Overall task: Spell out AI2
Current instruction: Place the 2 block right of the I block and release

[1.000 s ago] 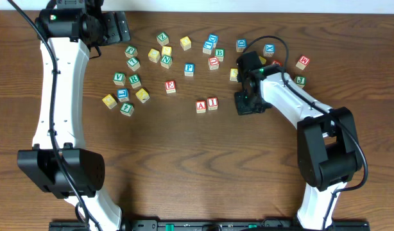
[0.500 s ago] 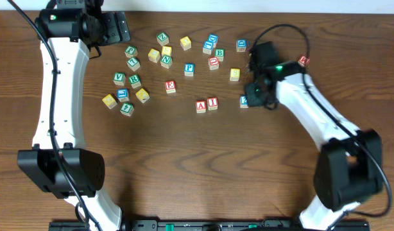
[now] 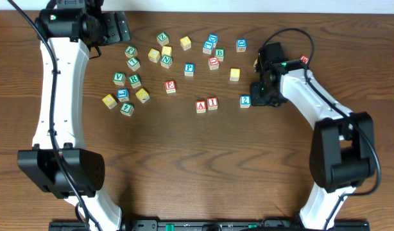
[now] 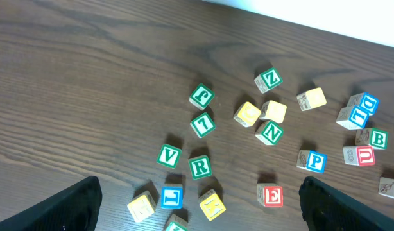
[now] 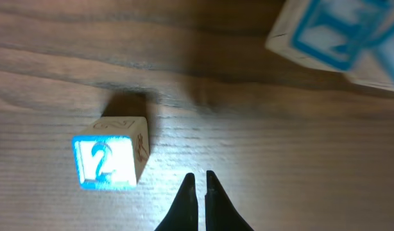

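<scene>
The red A cube and the red I cube stand side by side, a narrow gap between them, near the table's middle. The blue 2 cube lies by itself a short gap to their right; it also appears in the right wrist view. My right gripper is shut and empty, just right of the 2 cube and not touching it; its fingertips are pressed together over bare wood. My left gripper hangs wide open at the back left, its fingers spread above a cluster of other cubes.
Loose letter cubes are scattered across the back: a blue P, a red E, a red U, a yellow cube and a green and yellow cluster. A blurred blue cube lies beyond the right fingertips.
The right arm has swung to the right and drawn back, leaving the 2 cube uncovered on the table right of the I. The left arm has not moved.
</scene>
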You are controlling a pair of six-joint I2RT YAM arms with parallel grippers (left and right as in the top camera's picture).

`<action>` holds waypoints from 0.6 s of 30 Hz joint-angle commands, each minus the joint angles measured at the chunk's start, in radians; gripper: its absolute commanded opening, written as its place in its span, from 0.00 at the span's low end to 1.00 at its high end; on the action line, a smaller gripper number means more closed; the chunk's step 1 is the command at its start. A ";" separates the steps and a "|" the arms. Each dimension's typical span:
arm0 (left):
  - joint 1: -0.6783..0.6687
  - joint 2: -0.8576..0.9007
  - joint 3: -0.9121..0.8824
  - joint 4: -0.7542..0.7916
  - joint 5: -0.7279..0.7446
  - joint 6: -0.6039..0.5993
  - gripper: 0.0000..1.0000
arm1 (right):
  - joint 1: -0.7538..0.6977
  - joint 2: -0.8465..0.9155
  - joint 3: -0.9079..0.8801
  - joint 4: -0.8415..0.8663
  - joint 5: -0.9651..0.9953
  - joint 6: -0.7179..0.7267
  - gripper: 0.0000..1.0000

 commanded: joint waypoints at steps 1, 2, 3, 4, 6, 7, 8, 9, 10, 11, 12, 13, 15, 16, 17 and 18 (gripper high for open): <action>0.000 0.007 0.007 0.000 -0.009 0.003 0.98 | 0.004 0.046 0.000 0.016 -0.052 -0.021 0.01; 0.000 0.007 0.007 0.000 -0.009 0.003 0.98 | 0.004 0.053 0.000 0.022 -0.056 -0.021 0.01; 0.000 0.007 0.007 0.000 -0.009 0.003 0.98 | 0.004 0.059 0.000 0.029 -0.061 -0.022 0.01; 0.000 0.007 0.007 0.000 -0.009 0.003 0.98 | 0.004 0.061 0.000 0.033 -0.066 -0.025 0.01; 0.000 0.007 0.007 0.000 -0.009 0.003 0.98 | 0.005 0.061 0.000 0.040 -0.075 -0.035 0.01; 0.000 0.007 0.007 0.000 -0.009 0.003 0.98 | 0.006 0.061 0.000 0.043 -0.085 -0.047 0.01; 0.000 0.007 0.007 0.000 -0.009 0.002 0.98 | 0.008 0.061 0.000 0.047 -0.089 -0.052 0.01; 0.000 0.007 0.007 0.000 -0.009 0.003 0.98 | 0.009 0.061 0.000 0.050 -0.089 -0.052 0.01; 0.000 0.007 0.007 0.000 -0.009 0.003 0.98 | 0.011 0.061 0.000 0.053 -0.089 -0.052 0.01; 0.000 0.007 0.007 0.000 -0.009 0.003 0.98 | 0.016 0.062 0.000 0.057 -0.089 -0.056 0.01; 0.000 0.007 0.007 0.000 -0.009 0.003 0.98 | 0.022 0.062 0.000 0.061 -0.089 -0.058 0.01; 0.000 0.007 0.007 0.000 -0.009 0.003 0.98 | 0.026 0.062 0.000 0.064 -0.089 -0.059 0.01; 0.000 0.007 0.007 0.000 -0.009 0.002 0.98 | 0.041 0.062 0.000 0.069 -0.089 -0.059 0.01; 0.000 0.007 0.007 0.000 -0.009 0.003 0.98 | 0.046 0.062 0.000 0.070 -0.089 -0.059 0.01; 0.000 0.007 0.007 0.000 -0.009 0.003 0.98 | 0.053 0.062 0.000 0.072 -0.090 -0.059 0.01; 0.000 0.007 0.007 0.000 -0.009 0.003 0.98 | 0.058 0.062 0.000 0.072 -0.093 -0.058 0.01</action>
